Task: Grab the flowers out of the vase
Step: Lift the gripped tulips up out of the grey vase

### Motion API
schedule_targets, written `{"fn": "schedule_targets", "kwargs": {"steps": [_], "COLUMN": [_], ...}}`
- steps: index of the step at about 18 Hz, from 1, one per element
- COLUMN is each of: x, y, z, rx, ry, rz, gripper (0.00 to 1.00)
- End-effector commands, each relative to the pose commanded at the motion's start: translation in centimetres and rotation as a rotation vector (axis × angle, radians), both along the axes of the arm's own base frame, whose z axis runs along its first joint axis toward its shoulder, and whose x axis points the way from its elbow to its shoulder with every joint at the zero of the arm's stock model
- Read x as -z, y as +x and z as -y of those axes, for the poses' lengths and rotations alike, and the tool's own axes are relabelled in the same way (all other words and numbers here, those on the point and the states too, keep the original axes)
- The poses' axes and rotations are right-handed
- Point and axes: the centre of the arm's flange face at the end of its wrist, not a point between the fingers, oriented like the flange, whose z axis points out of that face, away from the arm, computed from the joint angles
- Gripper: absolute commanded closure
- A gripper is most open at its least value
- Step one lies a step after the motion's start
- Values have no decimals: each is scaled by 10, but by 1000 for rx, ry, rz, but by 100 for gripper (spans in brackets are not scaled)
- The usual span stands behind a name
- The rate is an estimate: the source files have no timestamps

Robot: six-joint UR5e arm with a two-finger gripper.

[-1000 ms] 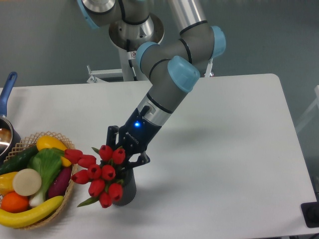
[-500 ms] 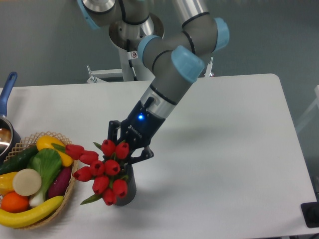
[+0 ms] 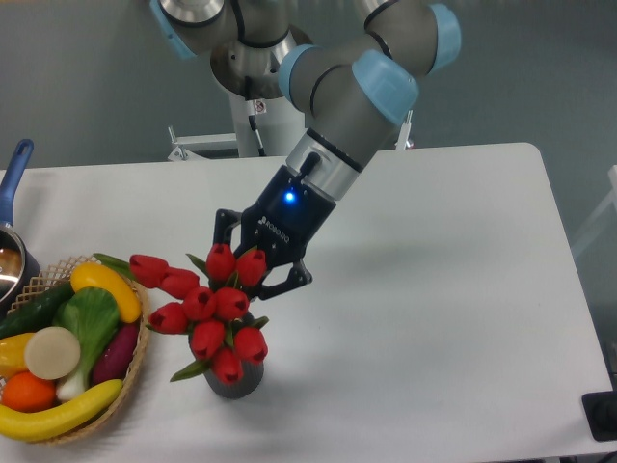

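Note:
The flowers [image 3: 210, 309], a bunch of red tulip buds with green leaves, hang over the near left part of the table. My gripper [image 3: 253, 272] is shut on the bunch's stems from behind, its dark fingers on either side just above the buds. The vase [image 3: 234, 380], a small dark grey cylinder, stands upright right under the bunch. Only its lower part shows below the buds. The stems are hidden behind the buds, so I cannot tell whether their ends are still inside the vase's mouth.
A wicker basket [image 3: 137, 359] with a banana, cucumber, orange and other produce sits at the near left, close to the flowers. A blue-handled metal pot [image 3: 12, 253] stands at the left edge. A black object [image 3: 603, 415] sits on the table's near right corner.
The gripper has risen and shifted right with the flowers in its grip. The bunch now sits higher over the vase, and the vase stays in place on the table.

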Motion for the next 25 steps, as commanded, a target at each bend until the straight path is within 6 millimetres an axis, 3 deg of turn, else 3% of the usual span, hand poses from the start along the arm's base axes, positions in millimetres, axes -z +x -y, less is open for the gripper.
{"fn": "schedule_targets", "kwargs": {"steps": [4, 10, 18, 25], "x": [-27, -47, -67, -72], "y": [-4, -18, -54, -57], "z": [-4, 1, 27, 30], "rx": [-34, -67, -142, -138], "ry": [13, 30, 60, 77], "rz": [19, 13, 26, 30], "gripper": [73, 72, 72, 72]}}
